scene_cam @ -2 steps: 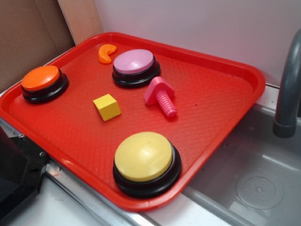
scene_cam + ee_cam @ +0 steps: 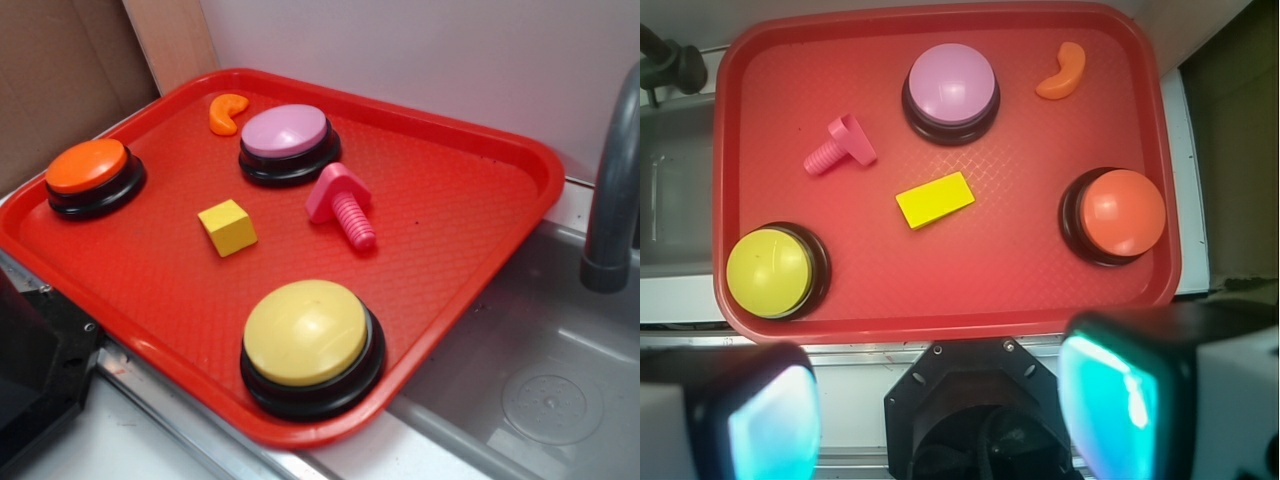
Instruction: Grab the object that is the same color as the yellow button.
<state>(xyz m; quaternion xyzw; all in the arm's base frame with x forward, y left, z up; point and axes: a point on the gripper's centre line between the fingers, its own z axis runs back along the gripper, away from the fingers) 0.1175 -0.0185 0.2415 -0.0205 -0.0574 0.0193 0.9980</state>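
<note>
The small yellow cube [image 2: 228, 227] lies near the middle of the red tray [image 2: 470, 200]; it also shows in the wrist view [image 2: 934, 199]. The pale-yellow domed button [image 2: 307, 335] on its black base sits at the tray's near edge, and in the wrist view [image 2: 770, 271] at the lower left. My gripper [image 2: 940, 405] is open and empty, high above the robot base, outside the tray's near rim. Its two fingers [image 2: 1105, 395] stand wide apart. The gripper is out of the exterior view.
An orange-topped button [image 2: 90, 172], a pink-topped button [image 2: 287, 140], an orange crescent [image 2: 226, 112] and a pink bolt [image 2: 343, 205] also lie on the tray. A grey sink [image 2: 540, 380] with a grey faucet [image 2: 612, 200] is right of the tray. The black robot base [image 2: 985, 410] lies below my gripper.
</note>
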